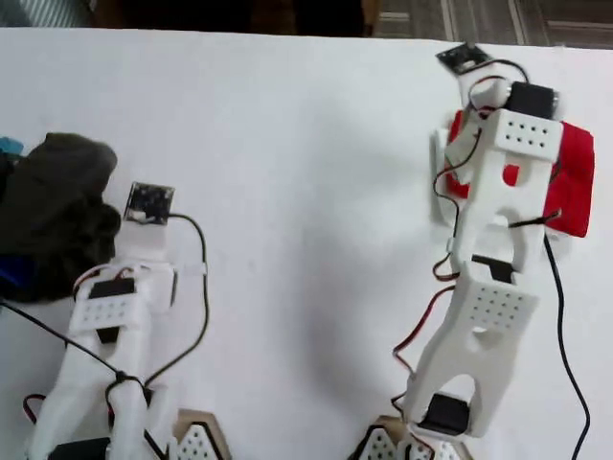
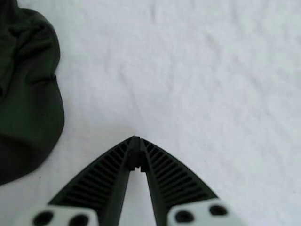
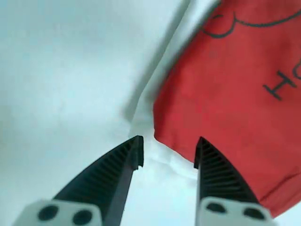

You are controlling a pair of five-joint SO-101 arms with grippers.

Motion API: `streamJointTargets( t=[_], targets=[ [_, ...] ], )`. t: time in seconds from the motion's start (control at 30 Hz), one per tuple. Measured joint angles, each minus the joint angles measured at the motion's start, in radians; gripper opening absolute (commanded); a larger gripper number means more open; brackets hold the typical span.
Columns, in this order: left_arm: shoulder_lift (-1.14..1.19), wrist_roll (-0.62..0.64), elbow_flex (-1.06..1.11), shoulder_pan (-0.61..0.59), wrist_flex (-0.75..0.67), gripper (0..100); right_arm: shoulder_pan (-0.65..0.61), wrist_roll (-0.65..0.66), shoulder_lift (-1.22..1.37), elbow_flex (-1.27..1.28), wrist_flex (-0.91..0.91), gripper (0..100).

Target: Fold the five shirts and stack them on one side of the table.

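A red shirt lies folded at the right side of the white table, partly hidden under the right arm. In the right wrist view the red shirt shows black print, and my right gripper hangs open just above its near corner. A pile of dark shirts sits at the table's left edge, with bits of blue cloth showing under it. The dark shirt bulges beside my left gripper, which is shut and empty over bare tablecloth.
A white cloth covers the table, and a folded white shirt lies under the red shirt. Both arm bases stand at the near edge, with black cables trailing along the arms.
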Motion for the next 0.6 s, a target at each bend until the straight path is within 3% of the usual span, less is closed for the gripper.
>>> streamJointTargets(
  t=[0.6],
  targets=[
    [0.0, 0.0, 0.0, -0.002, 0.0, 3, -0.028, 0.0, 0.084, 0.015, -0.043, 18.2]
  ],
)
